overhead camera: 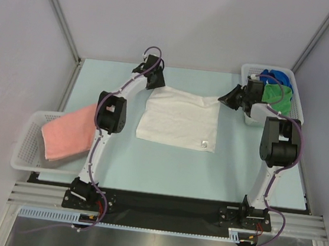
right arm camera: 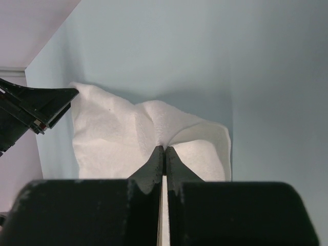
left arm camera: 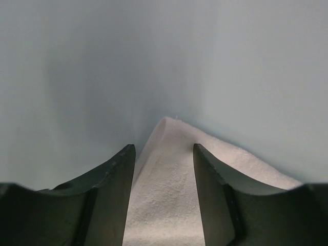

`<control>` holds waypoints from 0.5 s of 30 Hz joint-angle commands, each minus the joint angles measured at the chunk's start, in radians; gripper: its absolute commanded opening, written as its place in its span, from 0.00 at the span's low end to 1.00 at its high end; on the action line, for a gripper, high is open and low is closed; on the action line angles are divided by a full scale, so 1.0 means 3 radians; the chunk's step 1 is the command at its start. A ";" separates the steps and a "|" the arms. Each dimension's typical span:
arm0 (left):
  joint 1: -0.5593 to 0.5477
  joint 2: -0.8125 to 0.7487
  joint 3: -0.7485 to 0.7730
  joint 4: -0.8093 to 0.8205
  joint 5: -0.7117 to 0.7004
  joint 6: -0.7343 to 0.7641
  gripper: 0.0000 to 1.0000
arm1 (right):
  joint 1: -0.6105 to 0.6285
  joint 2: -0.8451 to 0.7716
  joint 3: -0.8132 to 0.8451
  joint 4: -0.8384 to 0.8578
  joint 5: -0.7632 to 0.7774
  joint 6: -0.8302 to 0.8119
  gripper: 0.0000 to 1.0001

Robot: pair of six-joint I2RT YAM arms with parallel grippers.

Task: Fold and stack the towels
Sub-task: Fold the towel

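The pale tabletop point(overhead camera: 237, 167) carries the white towel point(overhead camera: 179, 122), spread flat at centre with its tag corner toward 5 o'clock; the left basket point(overhead camera: 24, 154) at 9 o'clock holds a folded pink towel point(overhead camera: 68, 133); the right basket point(overhead camera: 251, 69) at 2 o'clock holds a blue towel point(overhead camera: 277, 76) and a green towel point(overhead camera: 276, 95), both bunched. The step in hand looks like the first fold of the white towel. The left jaws stand spread astride its 11 o'clock corner, gripping nothing; the right jaws are pressed together at its 1 o'clock corner, probably pinching a ridge of cloth, though the close view leaves that unsure. Next, I judge, the left jaws must close on their corner so both can carry the far edge toward 6 o'clock; bare tabletop lies there, and the towel's near edge sits well apart from the arm bases.
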 commanded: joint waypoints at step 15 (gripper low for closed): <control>0.0003 0.0062 0.0121 0.0236 0.0258 0.0192 0.32 | 0.0009 0.0067 0.0247 -0.0021 0.0064 -0.0107 0.00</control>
